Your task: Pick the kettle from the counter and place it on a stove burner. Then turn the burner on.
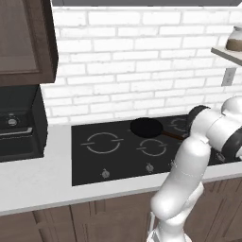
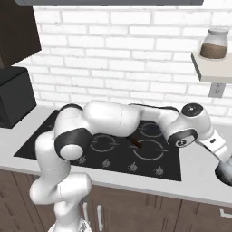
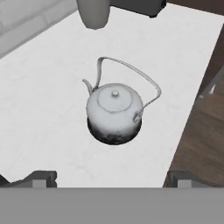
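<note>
fingers (image 3: 112,179) spread wide, empty | kettle (image 3: 114,113) round, mottled white-grey, thin wire handle | counter (image 3: 48,127) smooth pale slab

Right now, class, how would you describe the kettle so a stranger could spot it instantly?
Find the smooth pale grey-white counter. Standing alone on it is the small round mottled white-grey kettle, upright with lid on. Its thin arched wire handle and short spout distinguish it from the grey cylinder behind.
</note>
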### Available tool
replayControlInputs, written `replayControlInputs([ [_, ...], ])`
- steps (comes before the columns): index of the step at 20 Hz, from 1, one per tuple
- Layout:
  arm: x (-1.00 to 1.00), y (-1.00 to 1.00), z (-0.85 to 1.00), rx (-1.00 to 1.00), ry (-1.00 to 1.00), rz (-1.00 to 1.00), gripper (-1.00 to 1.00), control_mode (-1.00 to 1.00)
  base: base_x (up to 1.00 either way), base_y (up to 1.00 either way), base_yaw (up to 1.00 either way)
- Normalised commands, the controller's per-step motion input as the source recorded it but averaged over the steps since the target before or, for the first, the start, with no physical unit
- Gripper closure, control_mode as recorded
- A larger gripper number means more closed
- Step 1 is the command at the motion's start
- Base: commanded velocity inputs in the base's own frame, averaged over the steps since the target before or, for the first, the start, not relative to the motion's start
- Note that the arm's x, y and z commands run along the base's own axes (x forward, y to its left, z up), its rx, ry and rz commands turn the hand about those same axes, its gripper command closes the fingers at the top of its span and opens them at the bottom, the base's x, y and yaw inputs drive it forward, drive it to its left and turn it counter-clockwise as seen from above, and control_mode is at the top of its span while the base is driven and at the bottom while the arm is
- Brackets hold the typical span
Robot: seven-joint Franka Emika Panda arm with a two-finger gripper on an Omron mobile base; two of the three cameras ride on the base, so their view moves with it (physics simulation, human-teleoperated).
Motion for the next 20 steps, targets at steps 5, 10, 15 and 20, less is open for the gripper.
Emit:
replayControlInputs([
  [5,-0.03,-0.16,-0.01,0.00,0.00,0.31,-1.00,-1.00,0.00,0.00,0.00],
  [10,-0.12,-0.20,0.00,0.00,0.00,0.32,-1.00,-1.00,0.00,0.00,0.00],
  [15,-0.03,-0.08,0.00,0.00,0.00,0.06,-1.00,-1.00,0.00,0.00,0.00],
  [20,0.10,-0.01,0.00,-0.01,0.13,0.00,-1.00,-1.00,0.00,0.00,0.00],
])
